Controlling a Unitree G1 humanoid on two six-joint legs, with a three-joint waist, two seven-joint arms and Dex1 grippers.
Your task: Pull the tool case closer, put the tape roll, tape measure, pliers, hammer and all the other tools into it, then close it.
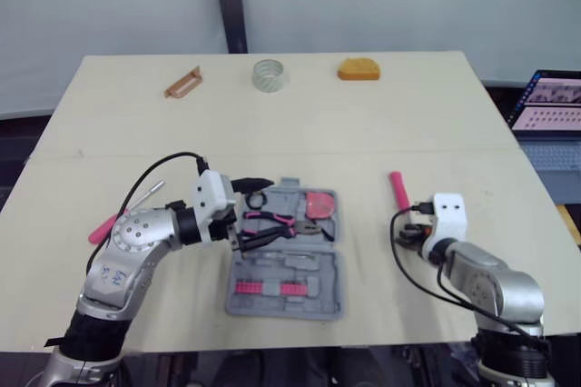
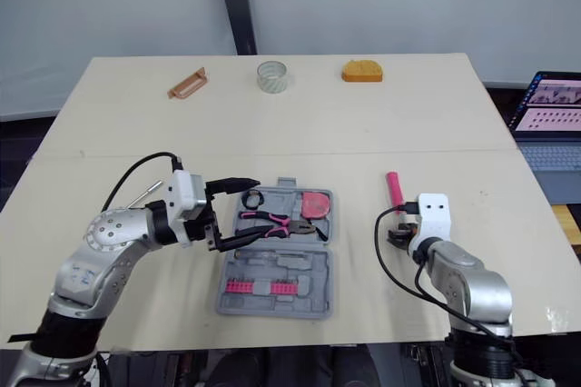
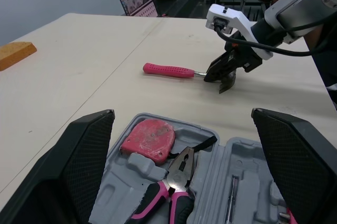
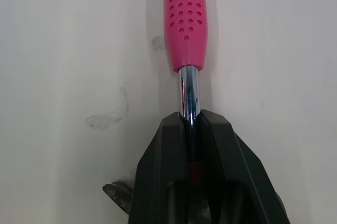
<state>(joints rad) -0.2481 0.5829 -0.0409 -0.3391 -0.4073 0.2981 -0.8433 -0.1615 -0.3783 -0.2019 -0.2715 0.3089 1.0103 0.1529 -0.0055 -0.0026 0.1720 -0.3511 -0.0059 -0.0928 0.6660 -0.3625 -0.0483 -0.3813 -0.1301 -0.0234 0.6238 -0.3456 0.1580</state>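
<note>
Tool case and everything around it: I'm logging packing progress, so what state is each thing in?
Tool case: open, lid flat on the table.
Pliers: lying in the case.
Tape measure: in the case.
Hammer: on the table, metal shaft clamped.
Right gripper: shut on the hammer.
Left gripper: open, over the case.
Tape roll: in the case.
Laptop: open, screen lit.

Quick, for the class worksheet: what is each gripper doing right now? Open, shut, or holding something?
Left gripper: open, holding nothing, poised over the tool case.
Right gripper: shut on the hammer, gripping its metal shaft.
</note>
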